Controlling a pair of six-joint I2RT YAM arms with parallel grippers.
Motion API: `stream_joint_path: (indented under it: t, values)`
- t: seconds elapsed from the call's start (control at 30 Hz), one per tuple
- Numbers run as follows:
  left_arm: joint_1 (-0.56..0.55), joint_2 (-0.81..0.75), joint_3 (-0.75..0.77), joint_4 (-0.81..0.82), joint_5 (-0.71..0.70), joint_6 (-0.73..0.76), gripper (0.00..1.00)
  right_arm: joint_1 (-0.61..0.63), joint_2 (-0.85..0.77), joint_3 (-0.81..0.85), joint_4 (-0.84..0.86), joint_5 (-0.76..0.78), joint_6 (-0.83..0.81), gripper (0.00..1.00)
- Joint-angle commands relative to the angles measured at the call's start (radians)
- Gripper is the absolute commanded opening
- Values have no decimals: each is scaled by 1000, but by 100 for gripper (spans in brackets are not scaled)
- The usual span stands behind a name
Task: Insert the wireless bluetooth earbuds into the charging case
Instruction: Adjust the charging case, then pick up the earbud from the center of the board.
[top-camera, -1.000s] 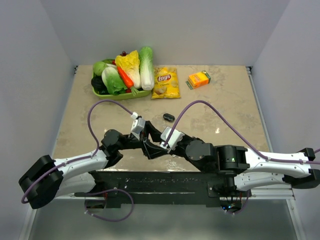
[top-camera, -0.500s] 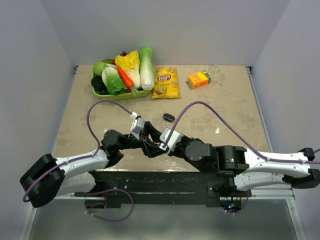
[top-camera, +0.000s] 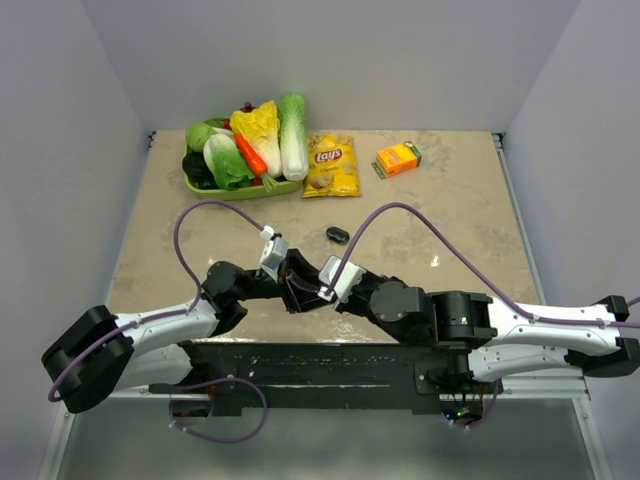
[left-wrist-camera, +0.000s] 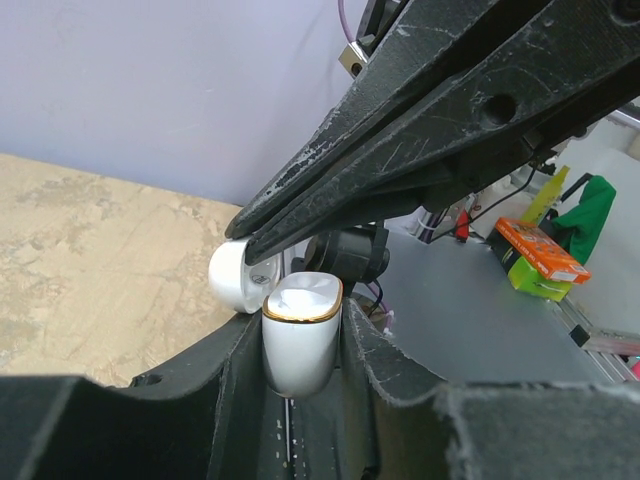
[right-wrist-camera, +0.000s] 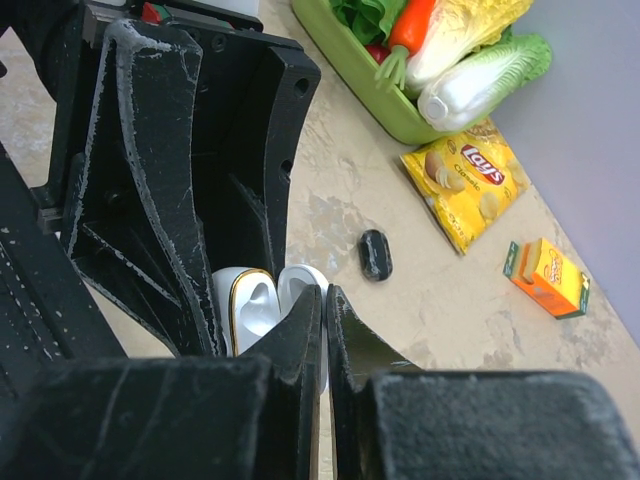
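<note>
Here, the table (top-camera: 450, 230) carries everything, and places are given from the charging case. Far beyond the case, at the back left, a green tray (top-camera: 240, 192) holds vegetables. A chips bag (top-camera: 332, 165) and an orange box (top-camera: 397, 158) lie to the right of the tray.

The left gripper (left-wrist-camera: 302, 332) is clamped on the charging case (left-wrist-camera: 298, 355), holding it upright above the table with its gold-rimmed mouth showing. The lid (left-wrist-camera: 236, 275) is swung back. No black piece can be seen inside.

The right gripper (right-wrist-camera: 326, 300) has its fingers closed on the thin edge of the lid.

The earbuds (right-wrist-camera: 375, 254) lie on the table a little beyond the case, apart from both grippers. They read as one small black lump, and it cannot be told whether that is one piece or two.

Likely faults from here:
- **Pressure on the lid:** the closed right tip could swing the lid shut or lever the case askew in the left fingers.
- **Tight working space:** the two grippers sit very close together, so reopening the right one may knock the case.
- **Small target:** the lump is far smaller than the fingers, so a slightly off-centre pinch could flick it across the table.
- **Hidden mouth:** a tilted case or tilted piece may seat badly, because the fingers would hide the mouth during insertion.
</note>
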Motion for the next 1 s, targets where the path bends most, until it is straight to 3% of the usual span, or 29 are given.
stream_joint_path:
  t: [0.0,0.13,0.17,0.27,0.43,0.6,0.7,0.83,0.97]
  values:
    - [3,-1,-9,120,-4,3,6,4,9,2,36,-19,21,0]
    - [3,6,-11,135,1,3,0,4,7,8,41,4,59,0]
    - [3,7,-14,140,-2,0,0,4,6,12,42,15,71,17]
    - [3,10,-29,181,-18,-13,0,-4,-14,21,62,42,117,41]
    - [2,10,-58,229,-47,-25,0,-44,-60,40,69,21,200,55]
    - [-3,-27,-120,238,-139,15,0,-141,-140,2,98,67,358,59]
    - [-31,-99,-190,233,-269,105,0,-327,-193,-79,89,39,520,56]
    - [-144,-206,-267,215,-468,292,0,-575,-152,-257,101,-224,673,53]
    - [-219,-214,-316,232,-590,380,0,-588,-17,-385,196,-304,765,42]
